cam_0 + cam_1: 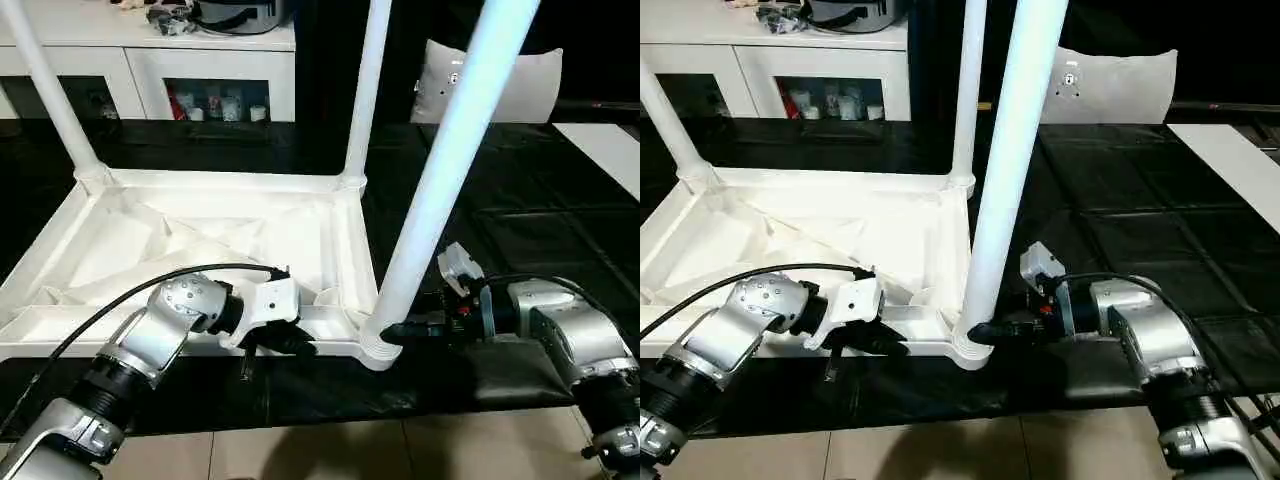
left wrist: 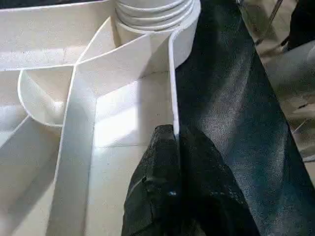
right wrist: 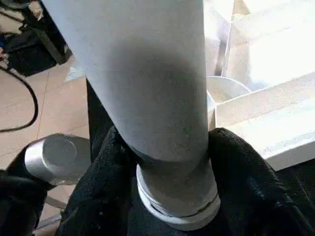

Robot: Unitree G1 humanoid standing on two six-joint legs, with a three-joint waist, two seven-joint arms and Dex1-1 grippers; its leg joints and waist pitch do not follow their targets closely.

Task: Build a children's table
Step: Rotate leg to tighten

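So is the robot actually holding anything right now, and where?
Left claw pinches the tabletop's near rim; right claw straddles the near leg at its base.

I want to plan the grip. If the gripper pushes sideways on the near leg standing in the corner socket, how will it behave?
The near leg looks like a stiff, smooth plastic tube, so fingers may slip. It stands tall, so a high push could tilt it in the corner socket. Probably light.

The tabletop (image 1: 200, 245) is laid upside down on a mat (image 1: 520, 200). Three legs stand in its corner sockets: far left (image 1: 50, 80), far right (image 1: 367, 85), near right (image 1: 445, 170). A cabinet (image 1: 150, 50) is set behind; a cushion (image 1: 500, 85) behind to the right.
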